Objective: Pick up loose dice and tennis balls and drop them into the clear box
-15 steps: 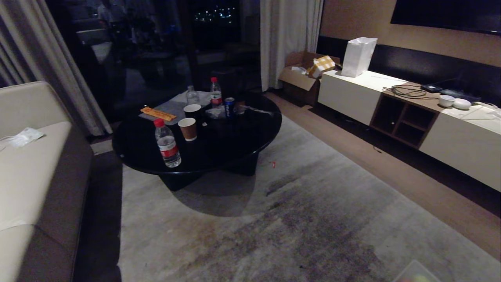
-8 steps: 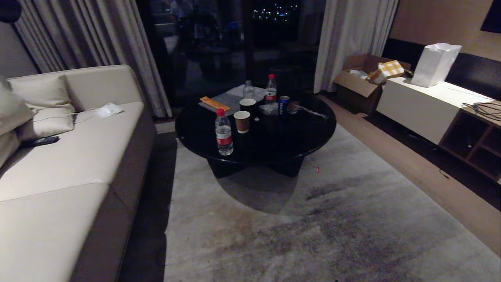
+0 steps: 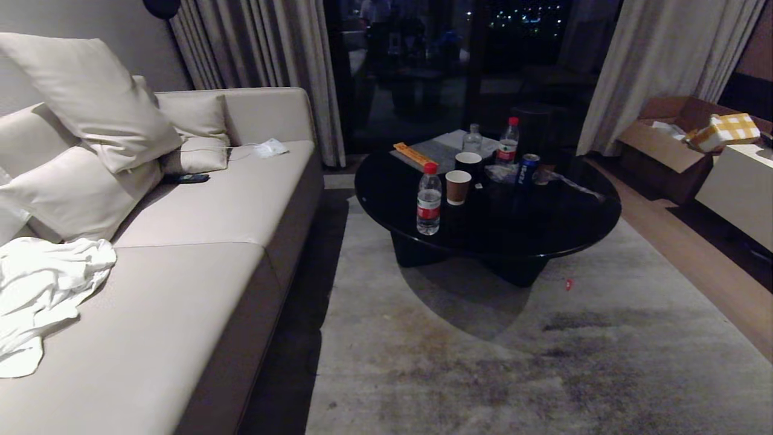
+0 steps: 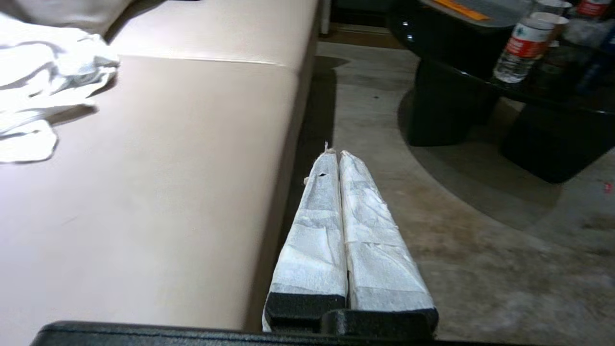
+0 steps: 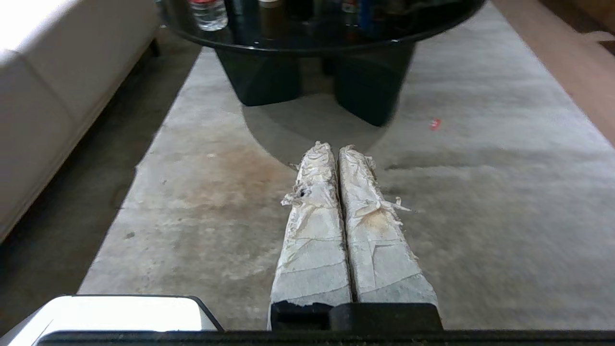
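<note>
In the head view the whole room has slid to the right since a moment ago: the sofa [image 3: 181, 254] now fills the left side and the round black table [image 3: 489, 211] sits right of the middle. That is the camera turning, not the things moving, so the robot seems to be looking around. No dice, balls or clear box show here, so which way they point cannot be told. In the left wrist view the left hand [image 4: 332, 154] is closed and holds nothing, beside the sofa edge above the rug [image 4: 432, 230]. In the right wrist view the right hand [image 5: 331, 146] is closed and empty too, over the rug.
</note>
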Robot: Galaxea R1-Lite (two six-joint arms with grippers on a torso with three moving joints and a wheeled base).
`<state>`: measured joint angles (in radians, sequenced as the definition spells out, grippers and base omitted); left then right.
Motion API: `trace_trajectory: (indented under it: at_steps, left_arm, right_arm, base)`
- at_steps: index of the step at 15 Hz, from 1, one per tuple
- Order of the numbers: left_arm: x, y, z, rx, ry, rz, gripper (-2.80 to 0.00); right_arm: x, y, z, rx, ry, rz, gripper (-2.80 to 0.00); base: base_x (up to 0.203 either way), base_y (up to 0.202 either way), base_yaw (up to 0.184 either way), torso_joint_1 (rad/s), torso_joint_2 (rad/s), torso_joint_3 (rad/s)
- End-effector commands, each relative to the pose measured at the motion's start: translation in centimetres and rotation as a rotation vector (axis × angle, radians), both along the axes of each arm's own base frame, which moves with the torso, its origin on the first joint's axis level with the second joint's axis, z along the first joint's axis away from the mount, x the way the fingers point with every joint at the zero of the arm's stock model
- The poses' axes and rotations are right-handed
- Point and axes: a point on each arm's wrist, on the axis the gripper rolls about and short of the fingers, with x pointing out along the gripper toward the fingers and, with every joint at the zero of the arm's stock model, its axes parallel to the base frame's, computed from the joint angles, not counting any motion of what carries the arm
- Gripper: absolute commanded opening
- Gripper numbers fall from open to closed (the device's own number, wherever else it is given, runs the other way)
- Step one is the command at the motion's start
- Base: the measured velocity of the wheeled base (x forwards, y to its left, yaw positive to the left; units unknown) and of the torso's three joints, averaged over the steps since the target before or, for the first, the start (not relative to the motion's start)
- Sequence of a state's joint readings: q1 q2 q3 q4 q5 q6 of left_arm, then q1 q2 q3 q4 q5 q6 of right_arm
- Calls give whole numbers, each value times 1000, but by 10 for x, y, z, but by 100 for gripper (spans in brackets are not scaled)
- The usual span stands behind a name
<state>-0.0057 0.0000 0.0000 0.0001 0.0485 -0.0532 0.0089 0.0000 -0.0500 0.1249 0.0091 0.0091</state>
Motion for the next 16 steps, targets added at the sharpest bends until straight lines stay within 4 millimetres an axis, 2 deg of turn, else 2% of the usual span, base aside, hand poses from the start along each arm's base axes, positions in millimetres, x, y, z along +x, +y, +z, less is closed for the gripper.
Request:
trace_trajectory:
  at_steps: [1,5,16]
  left_arm:
    - [0,0,0,-2,3,0,-280]
    - [0,0,0,1,3,-1,-280]
    - [0,0,0,0,3,-1,-280]
  right_arm:
    - [0,0,0,0,3,0,-280]
    - [0,0,0,0,2,0,-280]
    - [0,0,0,2,3,0,-280]
  base:
    - [0,0,0,0,0,0]
    - [-17,0,-1,1,0,1]
    - [-182,0,-1,4,3,2]
